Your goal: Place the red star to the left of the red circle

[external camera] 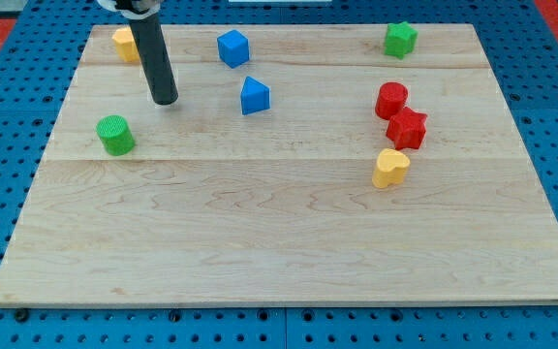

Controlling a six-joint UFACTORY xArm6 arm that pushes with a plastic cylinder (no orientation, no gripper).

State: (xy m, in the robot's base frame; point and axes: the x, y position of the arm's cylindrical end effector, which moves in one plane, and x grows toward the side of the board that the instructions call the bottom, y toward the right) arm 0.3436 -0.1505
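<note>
The rod carries no hand, so no grasp shows, and my tip rests on the worktop near the green cylinder, well apart from the red star touching the red circle at the view's right.

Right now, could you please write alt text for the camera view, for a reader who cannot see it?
My tip rests at the board's upper left, far from the red star, which touches the red circle at its lower right. A yellow heart lies just below the star; blue, green and yellow blocks sit elsewhere on the wooden board.
</note>
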